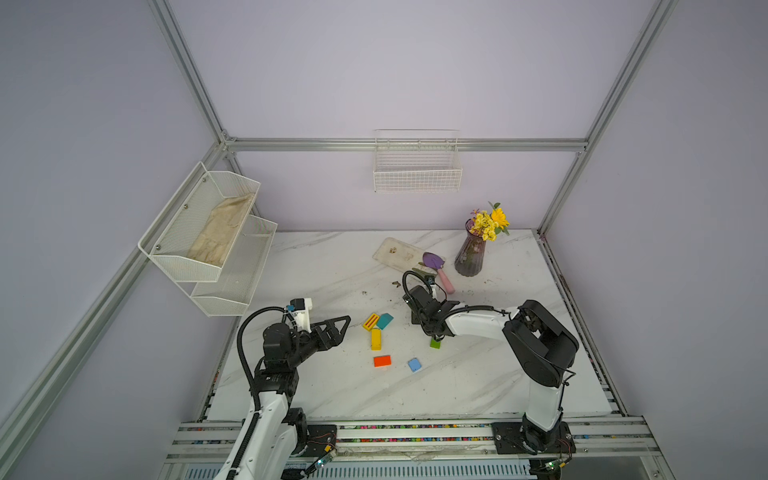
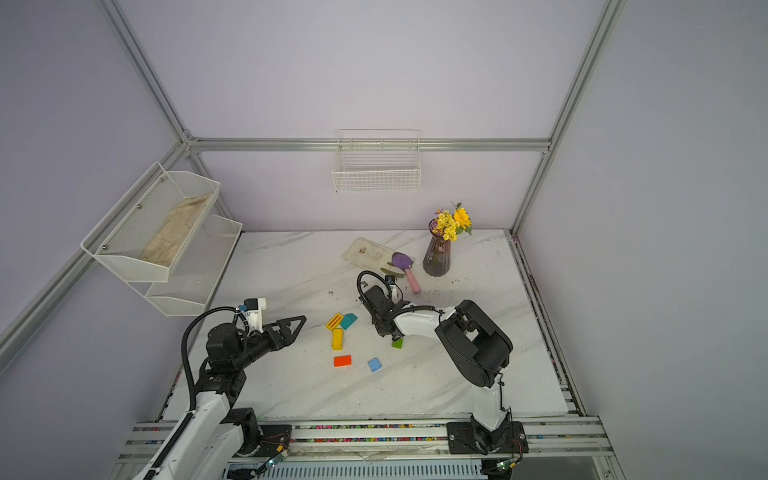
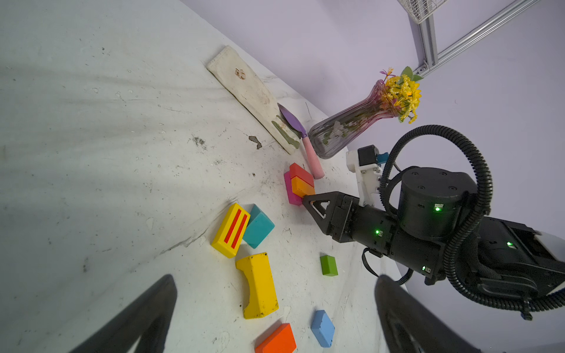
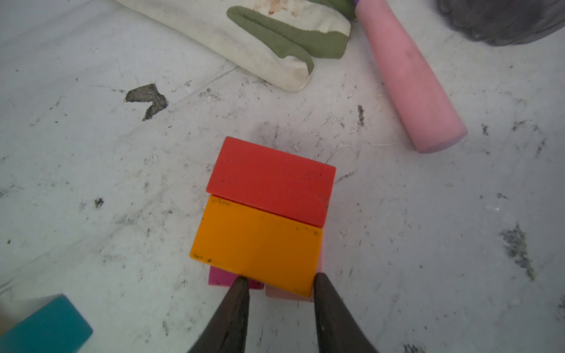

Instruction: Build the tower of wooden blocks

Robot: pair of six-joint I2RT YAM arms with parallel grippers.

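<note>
Closest to me, my right gripper [image 4: 279, 278] rests its tips at the near edge of the orange block [image 4: 256, 244]. The jaws stand a little apart and clamp nothing I can see. Orange lies beside the red block [image 4: 270, 180], both upon the magenta block [image 4: 220, 278] and pink block [image 4: 287, 295]. This tower [image 3: 298, 186] stands near the trowel [image 4: 409, 82]. My left gripper [image 1: 344, 322] is spread wide, well apart from it, the yellow block [image 1: 376, 338] between.

trowel handle [image 4: 409, 79] near tower [image 4: 269, 214] (apart), vase [image 3: 351, 128] beyond
</note>
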